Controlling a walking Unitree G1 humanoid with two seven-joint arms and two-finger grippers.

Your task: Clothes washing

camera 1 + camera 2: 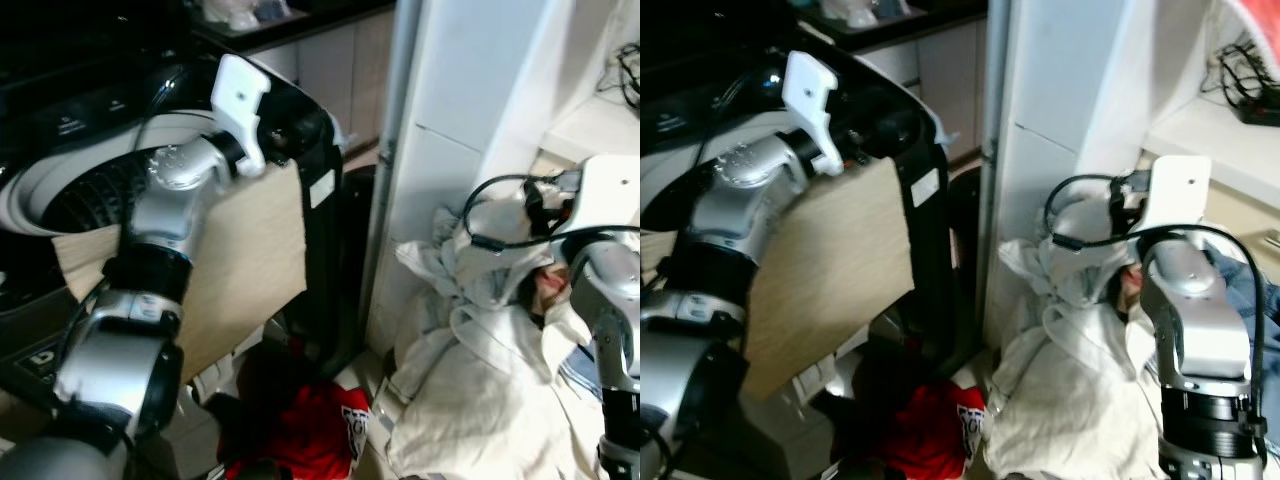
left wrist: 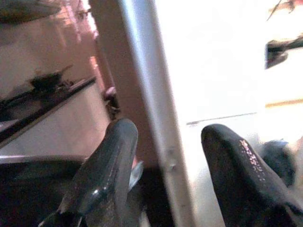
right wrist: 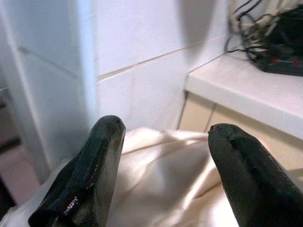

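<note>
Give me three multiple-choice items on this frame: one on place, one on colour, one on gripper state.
1. Where does the pile of pale laundry lie?
A. in the washer drum
B. on the floor by the white wall
C. on the shelf

2. What colour is the garment on the floor at the foot of the washing machine?
A. red
B. green
C. yellow

3. How do the right gripper's fingers stand?
A. shut on cloth
B. apart, above the pale cloth
C. shut, empty

Key: 1 B, heaped against the wall; 2 A, red with a small print; 3 B, a wide gap between them.
</note>
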